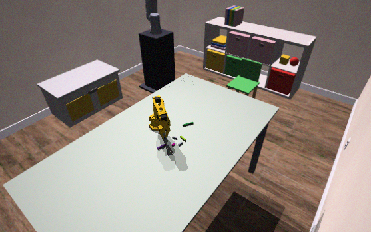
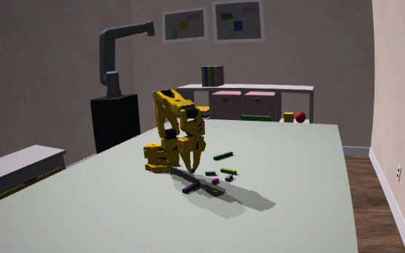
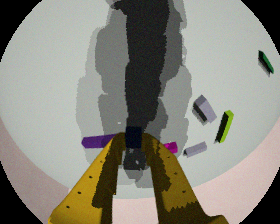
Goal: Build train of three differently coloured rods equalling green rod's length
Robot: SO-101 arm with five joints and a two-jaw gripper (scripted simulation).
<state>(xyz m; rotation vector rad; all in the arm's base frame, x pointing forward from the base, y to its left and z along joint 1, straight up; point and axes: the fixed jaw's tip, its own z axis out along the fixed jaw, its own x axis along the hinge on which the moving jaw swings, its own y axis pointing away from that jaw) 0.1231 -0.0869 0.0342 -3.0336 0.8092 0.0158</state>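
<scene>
Claw Nearly Closed on Blue Rod, Six Others Lie Around It

The claw (image 1: pixel 164 137) (image 2: pixel 193 171) (image 3: pixel 133 137) points down with its fingers narrow, pinching the small dark blue rod (image 2: pixel 193 170) (image 3: pixel 133 137) at the tips. Whether that rod also touches the table (image 1: pixel 112 173) (image 2: pixel 123 218) (image 3: pixel 46 90) cannot be told.

Taking the tips as the clock's centre in the wrist view, the purple rod (image 1: pixel 161 146) (image 2: pixel 190 187) (image 3: pixel 96 142) lies at nine o'clock, partly behind a finger. The magenta rod (image 1: pixel 173 145) (image 2: pixel 215 181) (image 3: pixel 171 147) is just past three, with one grey rod (image 3: pixel 196 149) beyond it; the other grey rod (image 3: pixel 205 109) lies between two and three. The lime rod (image 1: pixel 182 139) (image 2: pixel 228 171) (image 3: pixel 225 126) sits near three, farther out, and the green rod (image 1: pixel 188 124) (image 2: pixel 223 155) (image 3: pixel 266 62) at two, well apart.

Toward one o'clock in the top view stands a shelf unit (image 1: pixel 262 29) (image 2: pixel 246 86). It holds two pink bins (image 1: pixel 238 44) (image 2: pixel 227 105), a yellow bin (image 1: pixel 215 61), a green bin (image 1: pixel 234 67) and a red bin (image 1: pixel 281 81); their insides cannot be seen.
</scene>
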